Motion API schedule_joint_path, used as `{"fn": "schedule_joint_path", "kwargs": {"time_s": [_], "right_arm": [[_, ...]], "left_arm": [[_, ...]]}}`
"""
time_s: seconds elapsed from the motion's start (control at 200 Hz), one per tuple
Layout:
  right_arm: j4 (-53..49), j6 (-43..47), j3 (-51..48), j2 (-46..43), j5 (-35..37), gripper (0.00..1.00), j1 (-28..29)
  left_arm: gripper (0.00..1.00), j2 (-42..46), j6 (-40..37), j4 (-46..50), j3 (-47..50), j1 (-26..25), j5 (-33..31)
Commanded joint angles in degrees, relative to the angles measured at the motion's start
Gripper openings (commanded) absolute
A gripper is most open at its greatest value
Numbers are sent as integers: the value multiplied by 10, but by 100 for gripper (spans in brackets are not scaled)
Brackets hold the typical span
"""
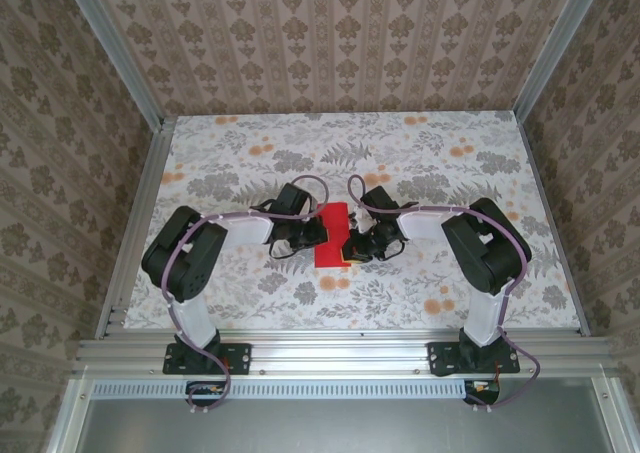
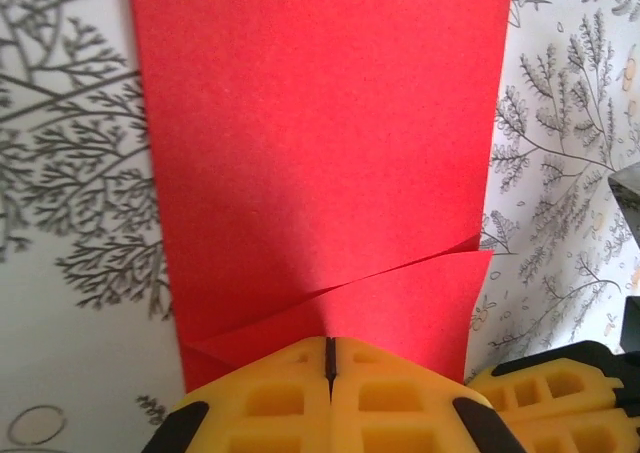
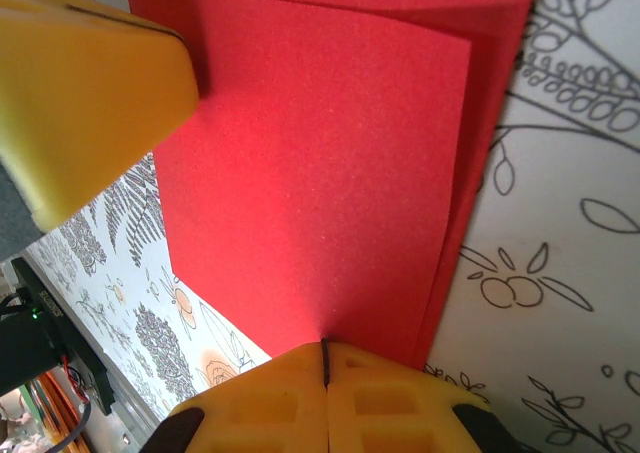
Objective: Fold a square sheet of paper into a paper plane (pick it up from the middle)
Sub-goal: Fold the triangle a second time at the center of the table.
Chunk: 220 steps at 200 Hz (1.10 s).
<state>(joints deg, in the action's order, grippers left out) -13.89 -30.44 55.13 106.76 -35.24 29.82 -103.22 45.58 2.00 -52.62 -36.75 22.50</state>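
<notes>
early-mid stage, by the look. square sheet of paper [image 1: 331, 235] flat at ctr of table [image 1: 420, 163], already doubled into a narrow layered strip w/ slanted flap at one end. no pointed nose, no wings yet, so most folds left. left gripper [image 2: 329, 345] at its 9 o'clock, right gripper [image 3: 324, 348] at 3 o'clock: both nearly shut, paper edges between jaws.

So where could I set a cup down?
Bare: the table beyond the arms, up to the back wall, and the near strip by the front rail. Crowded: the middle, left hand and right hand at the red paper.
</notes>
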Motion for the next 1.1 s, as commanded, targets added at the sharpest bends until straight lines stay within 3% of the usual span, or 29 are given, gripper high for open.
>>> {"fn": "schedule_joint_path", "kwargs": {"time_s": [0.0, 0.475, 0.715, 1.095], "right_arm": [[-83, -7, -24, 23, 51, 7, 1], [-45, -33, 26, -22, 17, 6, 6], [-36, -56, 95, 25, 59, 4, 41], [5, -91, 93, 45, 91, 4, 41]], "left_arm": [[4, -3, -3, 20, 1, 2, -39], [0, -28, 10, 43, -2, 3, -47], [0, -40, 33, 32, 1, 0, -36], [0, -43, 64, 18, 18, 4, -19]]}}
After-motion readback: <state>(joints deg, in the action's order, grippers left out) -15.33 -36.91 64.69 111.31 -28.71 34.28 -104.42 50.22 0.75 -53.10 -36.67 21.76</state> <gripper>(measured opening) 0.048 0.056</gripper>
